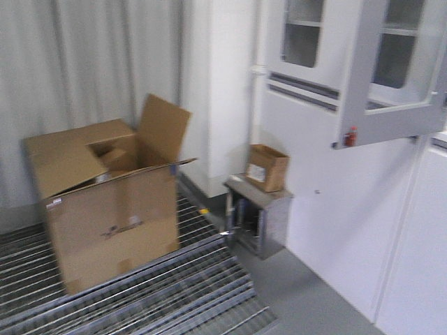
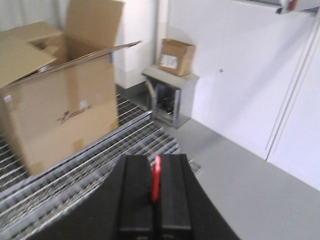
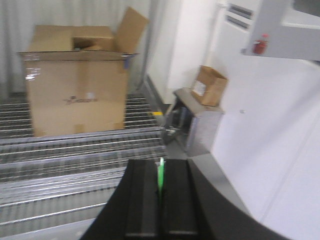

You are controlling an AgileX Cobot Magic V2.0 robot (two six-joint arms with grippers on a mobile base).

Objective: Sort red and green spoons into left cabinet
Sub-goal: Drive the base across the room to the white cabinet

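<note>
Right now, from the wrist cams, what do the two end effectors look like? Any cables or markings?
The left end effector is matte black: two flat, rectangular block fingers side by side, widening into a dark rounded body below. The right end effector looks identical. No cables, labels or markings show in either wrist view. The arms themselves are out of frame.

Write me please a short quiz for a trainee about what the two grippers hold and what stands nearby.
1. True or false: the left gripper is empty.
2. The right gripper holds: A) a fork, B) the green spoon, C) nothing.
3. What rests on the metal stand?
Key: 1 false, it is shut on the red spoon; 2 B; 3 a small cardboard box.
</note>
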